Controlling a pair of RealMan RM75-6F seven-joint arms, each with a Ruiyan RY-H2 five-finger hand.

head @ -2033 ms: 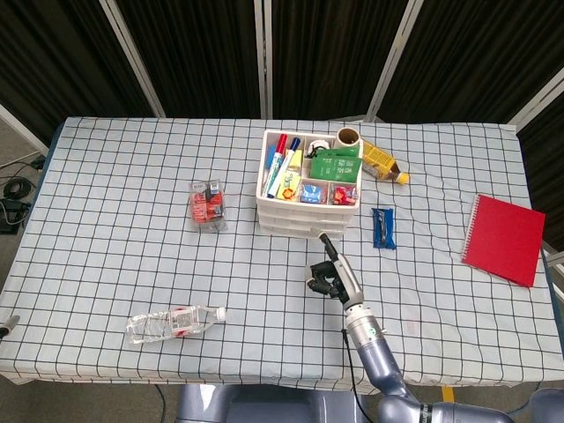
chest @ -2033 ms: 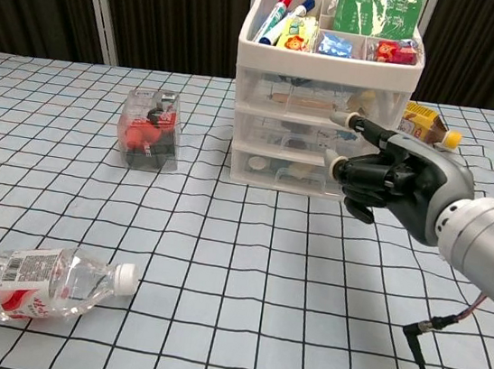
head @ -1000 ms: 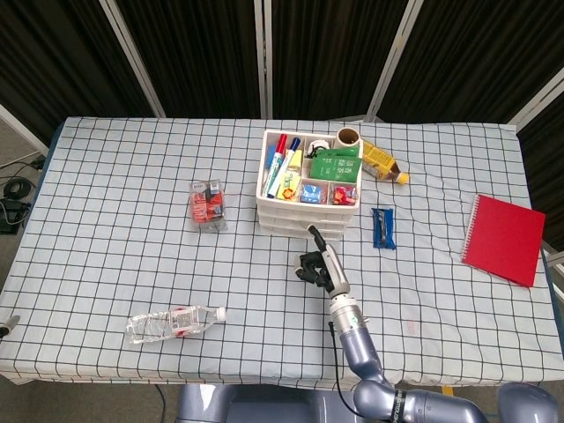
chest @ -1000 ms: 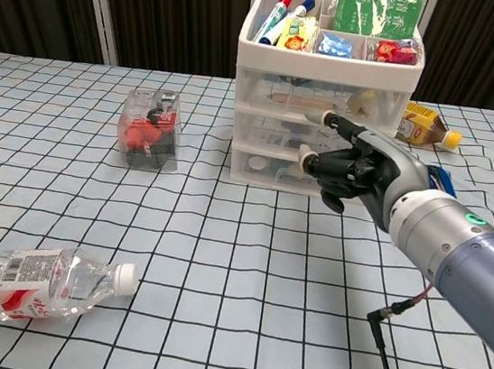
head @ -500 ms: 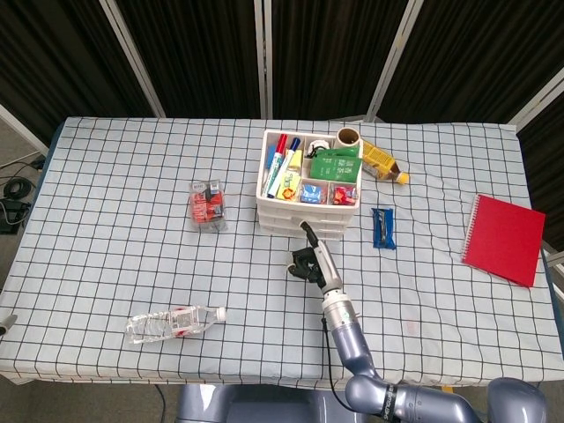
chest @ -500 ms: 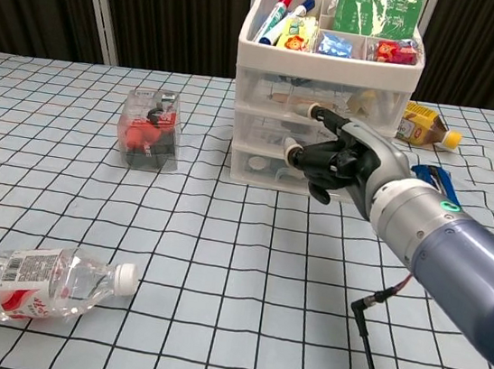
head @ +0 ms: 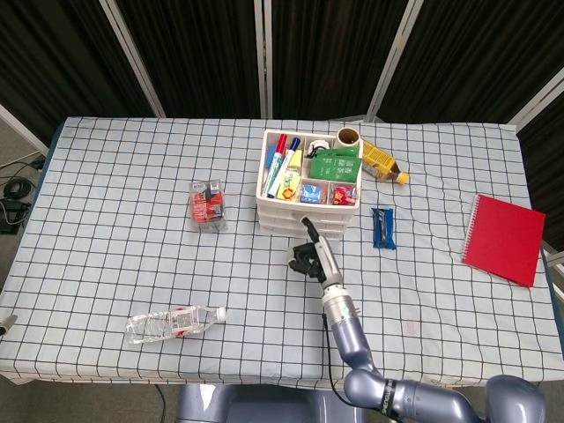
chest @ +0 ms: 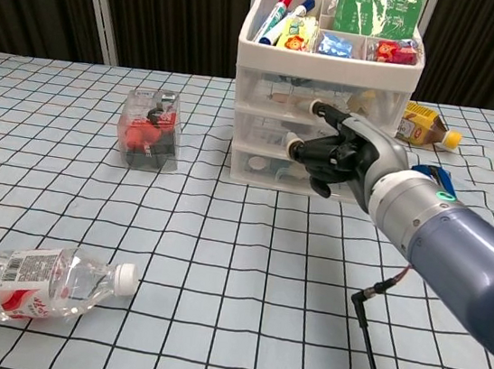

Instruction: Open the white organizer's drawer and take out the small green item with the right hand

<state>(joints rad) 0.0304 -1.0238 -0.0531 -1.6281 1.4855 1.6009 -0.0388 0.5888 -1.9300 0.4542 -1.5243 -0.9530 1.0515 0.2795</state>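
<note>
The white organizer (head: pixel 287 223) (chest: pixel 269 89) stands at the table's middle back, its three translucent drawers all closed. Pens, small packets and a green pouch (head: pixel 334 165) (chest: pixel 378 9) fill its top tray. What lies inside the drawers is blurred, and I cannot make out a small green item there. My right hand (head: pixel 310 254) (chest: pixel 342 156) hovers right in front of the drawers. Two fingers point at the top and middle drawers' fronts and the others are curled in, holding nothing. My left hand is out of both views.
A crushed water bottle (head: pixel 174 322) (chest: pixel 24 285) lies at the front left. A clear box with red contents (head: pixel 208 204) (chest: pixel 151 128) sits left of the organizer. To its right are a yellow carton (head: pixel 383 162) (chest: pixel 423 126), a blue snack bar (head: pixel 382 227) and a red notebook (head: pixel 503 238).
My right hand has moved left and forward, from the open table up close to the organizer's drawer fronts. Nothing else has shifted.
</note>
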